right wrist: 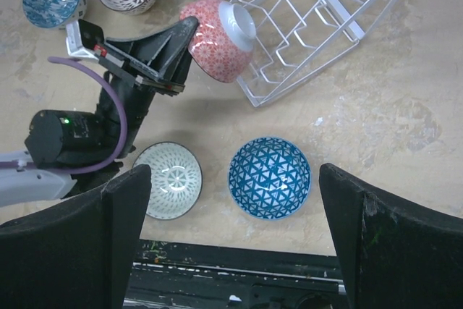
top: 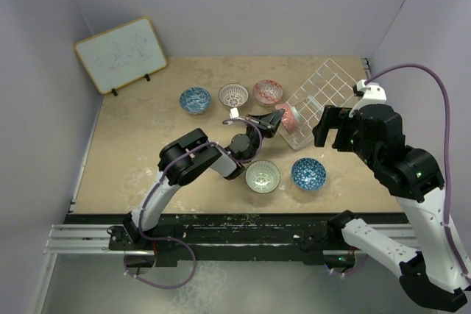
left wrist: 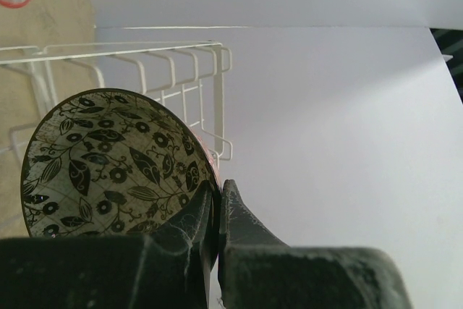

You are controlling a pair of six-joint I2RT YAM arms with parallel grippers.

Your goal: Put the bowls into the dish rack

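Currently, the grey-black bowl (left wrist: 108, 157) is pinched by its rim between the closed fingers of the left gripper (left wrist: 219, 192). It is held on its side, with its leaf-patterned inside turned toward the wrist camera and its red-patterned outside turned toward the dish rack (top: 331, 93). The bowl is seen at the rack's near left edge, against the white wires; whether they are touched cannot be told. The right gripper (top: 330, 129) is held above the table (top: 132, 159) just beside the rack, its jaws spread wide with nothing between them. Two bowls are set upright close together on the table in front of the rack: the pale green-white bowl (top: 262, 176) and the near blue bowl (top: 308, 173). Farther back, a row is formed by the far blue bowl (top: 195, 99), the white-lattice bowl (top: 233, 95) and the red bowl (top: 267, 92), all outside the rack.
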